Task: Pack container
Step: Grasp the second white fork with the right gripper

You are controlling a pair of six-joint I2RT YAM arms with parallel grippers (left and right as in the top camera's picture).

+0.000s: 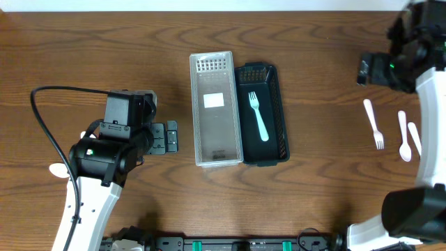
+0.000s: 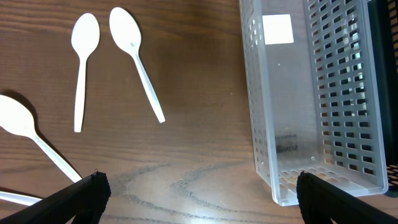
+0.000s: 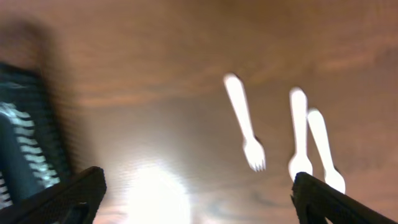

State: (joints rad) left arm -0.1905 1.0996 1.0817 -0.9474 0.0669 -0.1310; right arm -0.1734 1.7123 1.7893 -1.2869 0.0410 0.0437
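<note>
**Cutlery lay thin and flat on either side of two baskets**

White plastic spoons [image 2: 84,62] lay loose on the brown wooden desk [image 2: 199,124] at the far left, three of them showing in the left wrist view. The left gripper [image 1: 171,137] hung over the desk between those spoons and the clear perforated plastic basket [image 1: 216,104]. Its fingers [image 2: 81,199] were spread wide and held nothing.

The clear basket held no cutlery. Along its long side, apparently touching, stood the black perforated plastic basket [image 1: 275,132], with one pale plastic fork [image 1: 258,115] lying inside.

Further right, the right gripper [image 3: 199,180] was raised over the desk. Its view was blurred, but its fingers [image 3: 339,199] were plainly apart and empty. Beyond it a white plastic fork [image 1: 374,124] and two more white spoons [image 1: 404,136] lay near one another, well apart from the baskets.

Each piece looked very light, stiff along its length, likely to flex if squeezed hard, and smooth enough to skid. Because they lay flat, there was little for the fingers to get under. The best hold seemed to be across the narrow handle near its middle, closing on the two long edges rather than on the bowl or tines.
</note>
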